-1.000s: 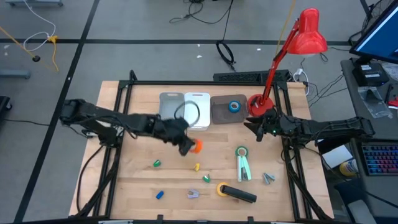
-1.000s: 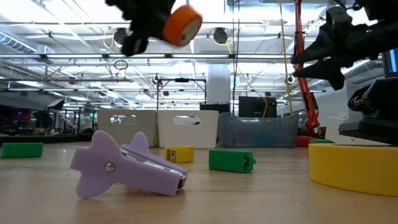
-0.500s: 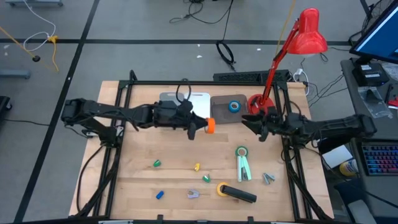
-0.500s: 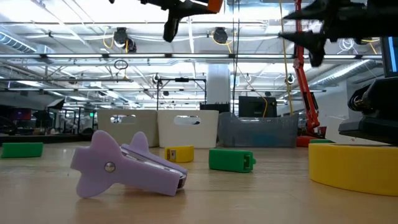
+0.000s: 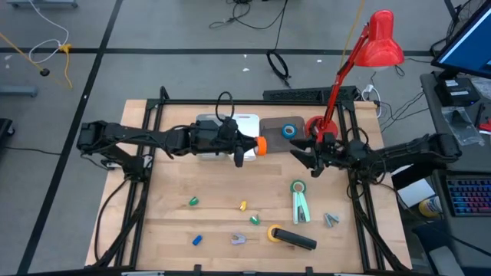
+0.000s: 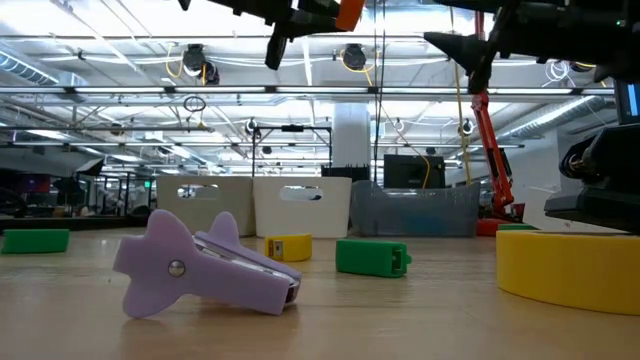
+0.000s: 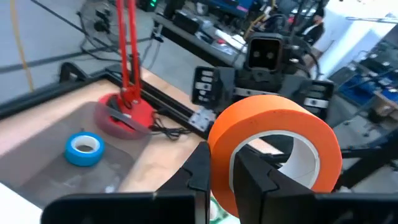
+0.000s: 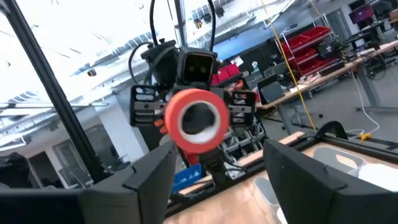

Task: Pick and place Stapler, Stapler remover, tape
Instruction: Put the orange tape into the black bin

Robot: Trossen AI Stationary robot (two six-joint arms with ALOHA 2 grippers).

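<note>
I am holding the orange tape roll (image 5: 261, 146) clamped in my left gripper (image 5: 247, 147), up in the air beside the grey bin (image 5: 270, 136) where the blue tape roll (image 5: 289, 131) is lying. My right gripper (image 5: 305, 159) is hovering facing it, jaws apart and empty

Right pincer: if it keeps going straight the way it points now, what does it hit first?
Most likely the orange tape roll held in the left pincer. The right pincer, open, faces it head-on across a gap; depth is hard to judge.
</note>
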